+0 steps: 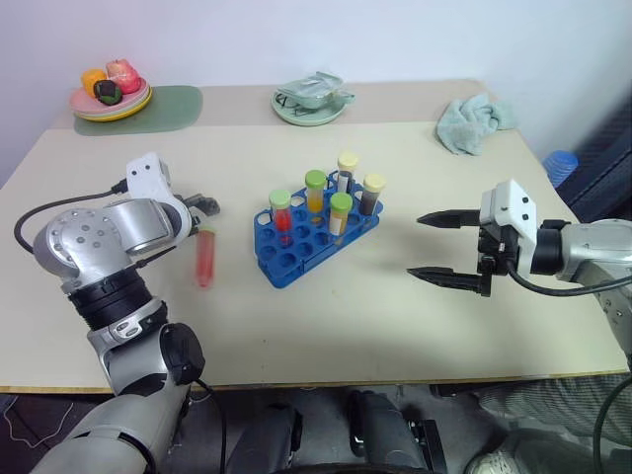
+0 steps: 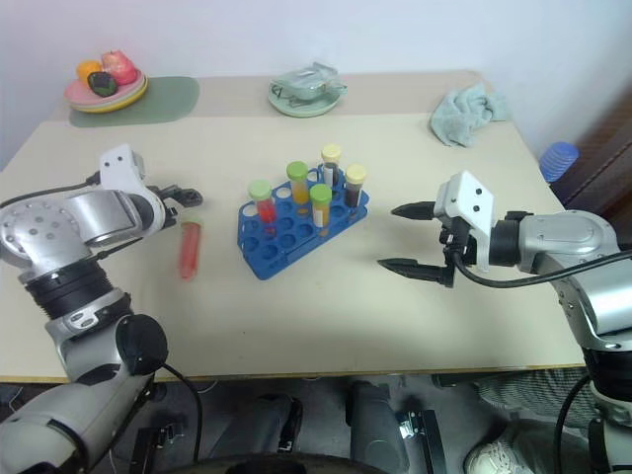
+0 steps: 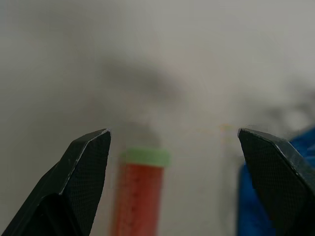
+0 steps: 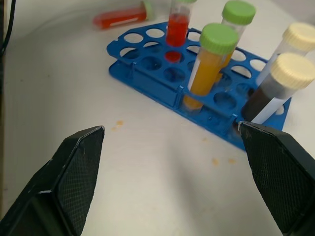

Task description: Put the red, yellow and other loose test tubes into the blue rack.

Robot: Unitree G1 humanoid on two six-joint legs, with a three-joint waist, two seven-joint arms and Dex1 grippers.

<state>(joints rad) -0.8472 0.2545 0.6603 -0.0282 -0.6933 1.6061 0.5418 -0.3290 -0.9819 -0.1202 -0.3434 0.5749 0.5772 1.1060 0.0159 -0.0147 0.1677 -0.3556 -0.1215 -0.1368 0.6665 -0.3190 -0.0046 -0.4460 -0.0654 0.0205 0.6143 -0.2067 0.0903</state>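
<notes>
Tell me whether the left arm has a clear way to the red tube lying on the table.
Probably yes. The left gripper hangs with jaws open right by the green-capped end of the red tube, which lies alone on the table, apart from the blue rack.

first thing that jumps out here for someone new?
The blue rack at the table's centre, with five capped tubes standing in it. Next, the loose red tube lying flat to the rack's left, just ahead of the open left gripper. The right gripper, also open, hovers off to the rack's right.
</notes>
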